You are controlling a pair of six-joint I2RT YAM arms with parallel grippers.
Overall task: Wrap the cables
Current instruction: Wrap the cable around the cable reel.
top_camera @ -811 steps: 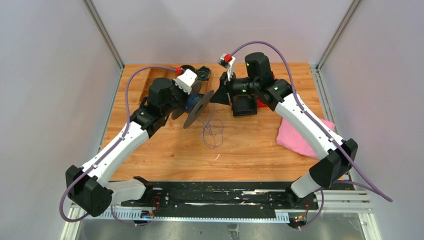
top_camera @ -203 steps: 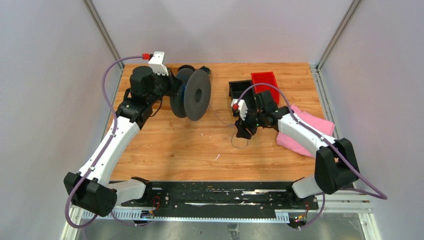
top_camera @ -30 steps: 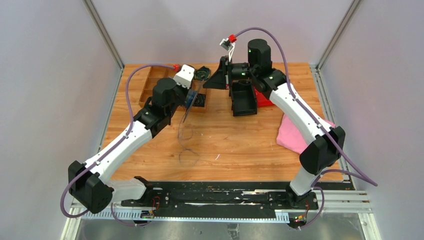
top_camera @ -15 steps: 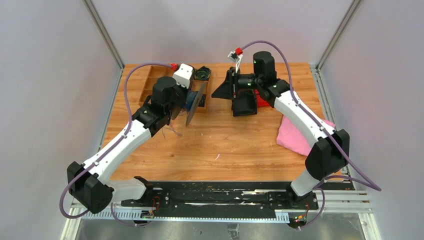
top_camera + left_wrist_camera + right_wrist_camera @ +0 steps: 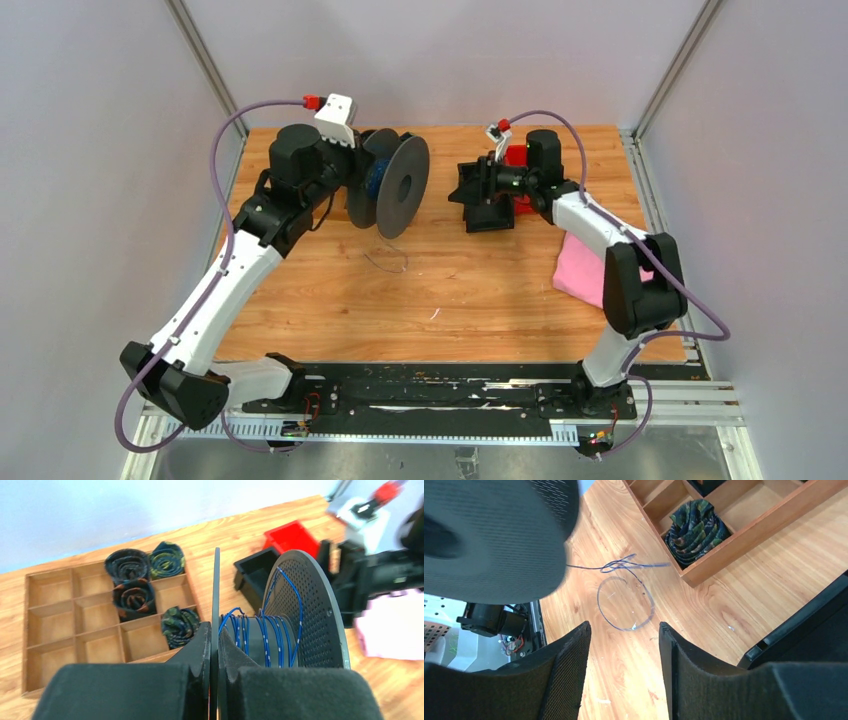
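Observation:
My left gripper (image 5: 216, 647) is shut on the thin near flange of the big grey spool (image 5: 401, 186), holding it upright above the back left of the table. Dark blue cable (image 5: 260, 632) is wound on the hub. A loose tail of the cable (image 5: 386, 263) hangs looped in the air below the spool, and the same cable loop (image 5: 600, 611) shows just beyond my right fingertips. My right gripper (image 5: 625, 626) is open with nothing between its fingers; this right gripper (image 5: 466, 190) hovers to the right of the spool, by the black bin.
A wooden compartment tray (image 5: 50, 630) with rolled dark bundles (image 5: 129, 566) sits behind the spool. A black bin (image 5: 490, 210) and a red bin (image 5: 516, 155) stand at the back middle. A pink cloth (image 5: 583, 272) lies on the right.
The left arm has swung the spool upright and up. The right gripper has opened and dropped down beside the black bin. The loose cable loop now hangs under the spool.

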